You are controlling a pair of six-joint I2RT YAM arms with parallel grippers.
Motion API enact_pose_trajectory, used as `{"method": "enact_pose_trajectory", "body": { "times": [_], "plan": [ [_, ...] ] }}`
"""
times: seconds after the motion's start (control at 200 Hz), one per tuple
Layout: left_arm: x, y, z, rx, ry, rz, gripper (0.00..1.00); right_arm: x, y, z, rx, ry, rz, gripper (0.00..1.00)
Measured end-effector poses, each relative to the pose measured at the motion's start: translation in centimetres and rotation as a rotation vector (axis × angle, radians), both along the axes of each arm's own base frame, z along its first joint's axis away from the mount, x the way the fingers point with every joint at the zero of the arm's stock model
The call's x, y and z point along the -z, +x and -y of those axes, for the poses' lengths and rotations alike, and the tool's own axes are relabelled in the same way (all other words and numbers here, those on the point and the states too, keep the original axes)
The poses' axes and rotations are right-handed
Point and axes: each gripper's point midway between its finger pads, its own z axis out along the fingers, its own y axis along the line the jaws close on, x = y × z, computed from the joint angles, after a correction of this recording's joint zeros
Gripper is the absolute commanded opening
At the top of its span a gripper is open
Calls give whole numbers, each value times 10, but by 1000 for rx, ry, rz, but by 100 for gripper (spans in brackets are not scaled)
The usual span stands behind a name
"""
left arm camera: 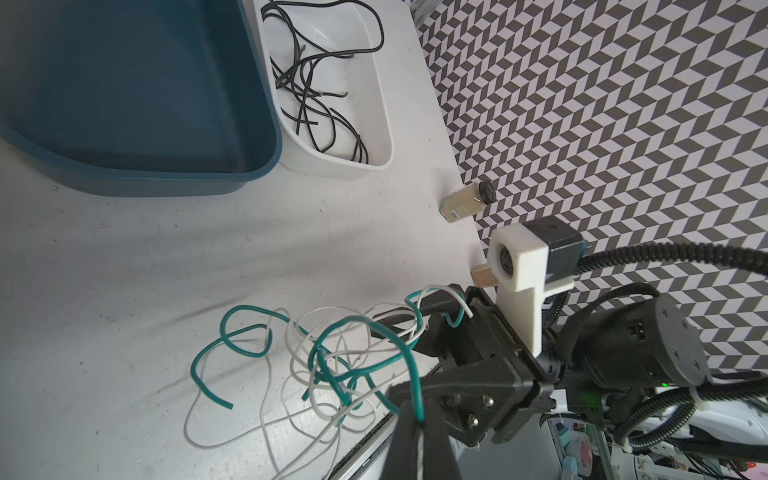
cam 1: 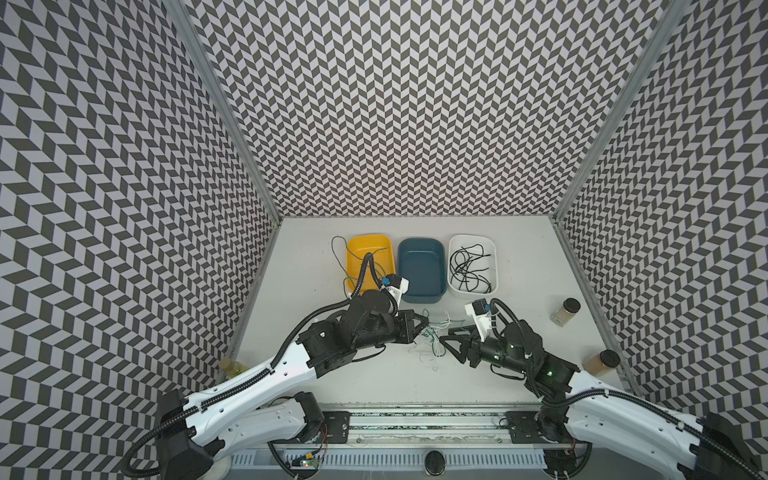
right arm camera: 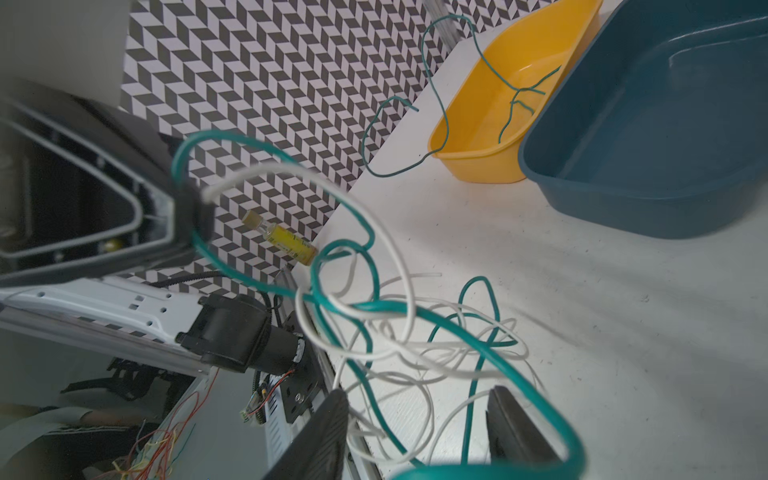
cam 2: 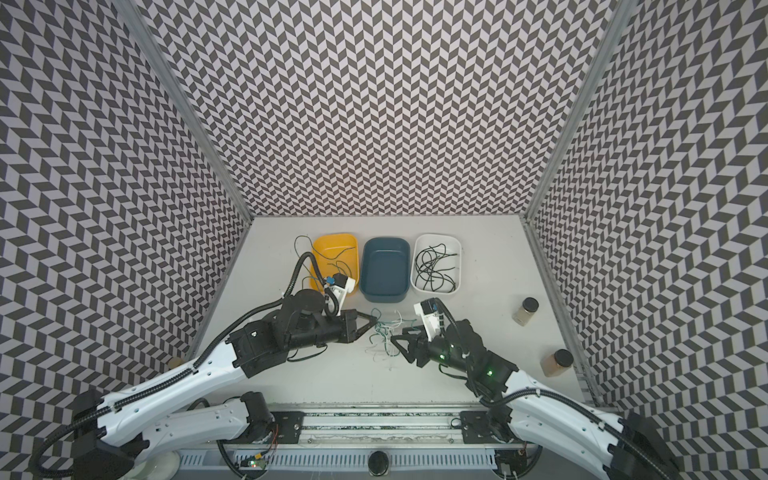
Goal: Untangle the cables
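While the left gripper [cam 1: 427, 322] is clamped on a teal cable [left arm camera: 417, 386] rising from the tangle of teal and white cables [cam 2: 384, 338], that tangle hangs above the white table [cam 1: 519, 353] between both grippers. The right gripper [right arm camera: 415, 419] has its jaws apart, with strands between them but none pinched. Black cables [cam 1: 469, 266] lie in the white tray [cam 1: 493, 249].
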Motion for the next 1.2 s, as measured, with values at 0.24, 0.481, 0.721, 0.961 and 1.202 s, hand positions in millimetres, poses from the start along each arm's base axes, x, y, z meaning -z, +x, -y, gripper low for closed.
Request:
{"method": "enact_pose_trajectory", "body": {
  "times": [0.24, 0.481, 0.721, 0.961, 1.202],
  "plan": [
    [-7, -12, 10, 50, -38, 7, 0, 5, 14, -3, 60, 14, -33, 50],
    [-7, -18, 15, 70, -59, 21, 0, -21, 14, 1, 93, 126, 28, 49],
    [-15, -20, 16, 78, -97, 46, 0, -17, 18, -1, 111, 127, 23, 26],
    [-38, -30, 11, 105, -166, 84, 0, -5, 30, 10, 209, 85, 13, 0],
    [-58, -44, -14, 96, -199, 119, 0, 0, 35, 25, 298, 61, 22, 0]
  ]
}}
